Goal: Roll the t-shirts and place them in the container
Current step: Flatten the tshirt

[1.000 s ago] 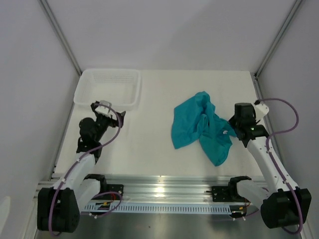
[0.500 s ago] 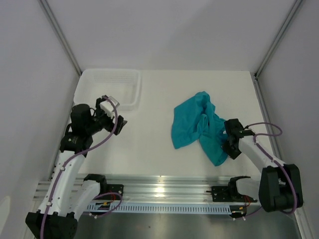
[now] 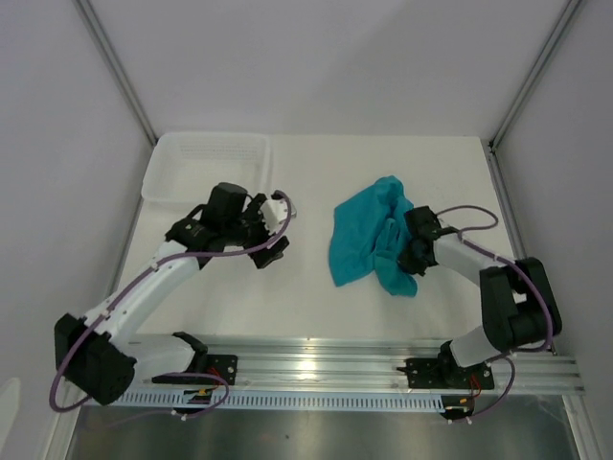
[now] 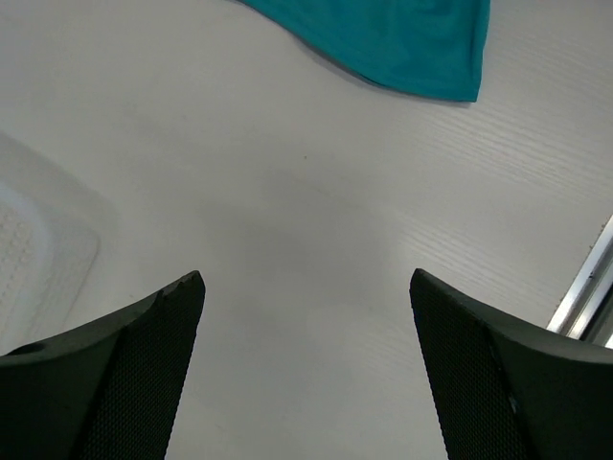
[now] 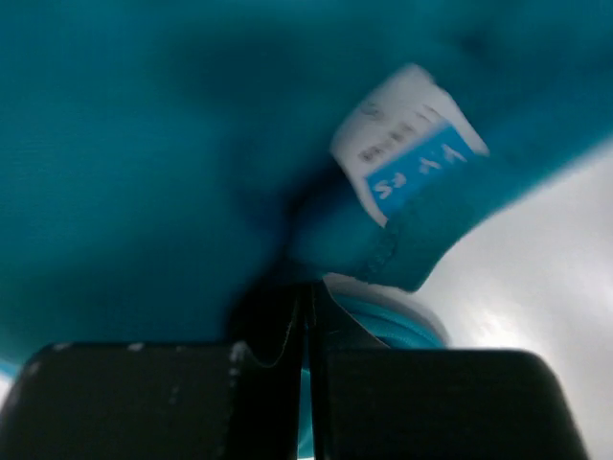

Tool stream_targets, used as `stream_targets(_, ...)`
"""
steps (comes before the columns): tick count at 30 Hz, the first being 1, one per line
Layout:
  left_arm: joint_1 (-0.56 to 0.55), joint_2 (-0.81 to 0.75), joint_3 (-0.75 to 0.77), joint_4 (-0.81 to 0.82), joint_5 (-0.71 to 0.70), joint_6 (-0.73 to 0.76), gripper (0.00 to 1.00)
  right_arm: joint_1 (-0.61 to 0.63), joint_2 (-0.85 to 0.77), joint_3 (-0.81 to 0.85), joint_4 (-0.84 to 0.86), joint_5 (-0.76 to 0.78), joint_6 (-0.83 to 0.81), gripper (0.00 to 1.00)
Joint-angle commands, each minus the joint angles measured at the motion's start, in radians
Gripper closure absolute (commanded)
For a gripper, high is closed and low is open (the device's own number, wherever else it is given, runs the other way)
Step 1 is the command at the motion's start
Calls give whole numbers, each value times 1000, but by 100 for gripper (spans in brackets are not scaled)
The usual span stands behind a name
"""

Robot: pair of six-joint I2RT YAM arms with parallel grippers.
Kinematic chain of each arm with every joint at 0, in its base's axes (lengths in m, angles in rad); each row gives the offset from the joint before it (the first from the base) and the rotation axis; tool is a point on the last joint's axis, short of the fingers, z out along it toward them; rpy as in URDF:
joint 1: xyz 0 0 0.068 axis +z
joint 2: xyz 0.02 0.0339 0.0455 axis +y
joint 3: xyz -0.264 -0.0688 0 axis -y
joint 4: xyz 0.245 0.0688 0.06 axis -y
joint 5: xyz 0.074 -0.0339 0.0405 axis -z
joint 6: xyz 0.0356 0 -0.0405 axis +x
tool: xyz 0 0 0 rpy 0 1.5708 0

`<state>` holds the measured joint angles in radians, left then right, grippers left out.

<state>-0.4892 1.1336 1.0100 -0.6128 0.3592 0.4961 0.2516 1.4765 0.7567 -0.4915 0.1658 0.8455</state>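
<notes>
**A:** What does the t-shirt (image 3: 374, 240) look like?

**B:** It is plain teal soft cloth, crumpled into a loose heap with folds running through it. The right wrist view is full of it (image 5: 144, 144), and a small white neck label (image 5: 407, 139) with a blue patch sticks up from a hem. It lies on the white worktop (image 3: 316, 287), right of the middle. One corner shows at the top of the left wrist view (image 4: 402, 43).

**A:** And the hands?

**B:** The right hand (image 3: 412, 257) sits on the shirt's right side. Its fingers (image 5: 259, 383) are pressed together with a pinch of cloth at the tips. The left hand (image 3: 281, 230) is spread wide and holds nothing. It hangs over bare worktop, between the white tray (image 3: 206, 153) and the shirt.

**A:** What changed over the last second?

**B:** The left hand was back by the tray and has swung out toward the middle. The right arm came in from the right edge, and its hand, which stood open, has closed. The shirt's lower flap reached nearer the front edge then and now sits drawn in.

**A:** What's the count?

**B:** One t-shirt, one tray and two hands.
</notes>
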Motion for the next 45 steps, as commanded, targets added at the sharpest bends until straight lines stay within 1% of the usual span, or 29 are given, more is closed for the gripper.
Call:
stream_targets(1,-70,118,64,48,-64,54,9,93,106,91,91,-149,-62,100)
stream_targets(2,-87,194,71,54,-84,71,10,124,137,137,93,-153,-72,100)
stream_targets(3,-104,228,84,67,-92,91,11,133,146,153,93,-185,-75,100)
stream_targets(4,-139,261,88,83,-103,126,11,138,151,164,88,-192,-75,100)
stream_targets(6,-173,343,108,119,-112,165,11,138,134,159,76,-192,-66,100)
stream_targets(7,-201,368,116,126,-109,203,11,138,121,150,61,-169,-63,100)
stream_targets(9,-222,426,133,162,-100,260,11,137,68,110,35,-160,-56,100)
stream_targets(11,-249,465,154,168,-80,317,12,129,29,83,8,-108,-43,100)
stream_targets(12,-255,504,156,168,-83,362,12,120,-16,44,7,-104,-37,100)
stream_targets(14,-259,546,186,153,-83,395,13,115,-60,3,25,-115,-20,100)
stream_targets(15,-259,590,199,153,-94,407,14,115,-91,-23,43,-123,-20,100)
stream_targets(18,-261,650,261,157,-147,410,16,115,-129,-40,36,-130,-19,100)
stream_targets(22,-272,731,304,130,-131,421,17,100,-154,-37,19,-121,-34,100)
stream_targets(30,-272,822,329,65,-187,455,16,55,-208,-37,-4,-129,-40,100)
stream_targets(33,-272,841,332,61,-189,460,16,45,-228,-36,-7,-127,-46,100)
stream_targets(34,-272,847,331,71,-195,457,18,43,-229,-36,-10,-132,-48,100)
stream_targets(35,-272,854,338,82,-201,450,21,40,-232,-36,-12,-134,-49,100)
stream_targets(36,-272,871,344,81,-210,434,27,32,-240,-36,-15,-135,-51,100)
stream_targets(37,-270,876,363,68,-207,423,47,29,-246,-34,-18,-138,-55,100)
stream_targets(38,-270,879,369,65,-213,411,62,20,-252,-34,-28,-144,-60,100)
stream_targets(39,-269,884,374,67,-241,386,82,11,-274,-27,-36,-150,-63,100)
stream_targets(40,-264,878,369,79,-264,371,99,-18,-286,-20,-50,-153,-72,100)
stream_targets(42,-230,850,349,119,-299,329,99,-47,-318,3,-113,-150,-86,100)
stream_targets(43,-213,789,339,137,-330,306,99,-76,-359,38,-143,-138,-103,100)
stream_targets(44,-194,748,331,143,-332,264,99,-86,-383,59,-210,-103,-111,100)
stream_targets(45,-148,697,316,142,-319,245,99,-95,-406,81,-243,-85,-117,100)
